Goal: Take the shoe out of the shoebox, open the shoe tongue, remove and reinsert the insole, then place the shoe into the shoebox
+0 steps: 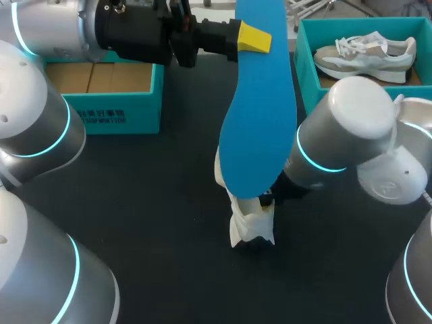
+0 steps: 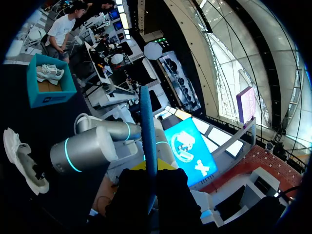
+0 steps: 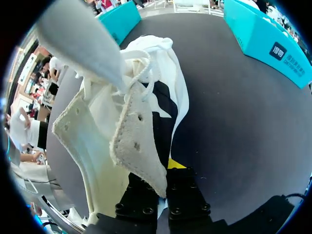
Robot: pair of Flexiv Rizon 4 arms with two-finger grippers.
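While the R gripper is pinching the shoe by a flap of its upper, both fingers closed on it, the shoe is resting lengthwise on the dark table, mid-table on the robot's side. Its laces are hanging loose and its pale inside is showing to the R wrist cam. Above it, the L gripper is gripping the blue insole near its far end, w/ fingers clamped on both faces. The insole is hanging in the air, its near end overlapping the shoe in the head view; can't tell if they're touching. Farther back, the L box is sitting at far left w/ brown card inside. The R box, far right, is holding a 2nd shoe.
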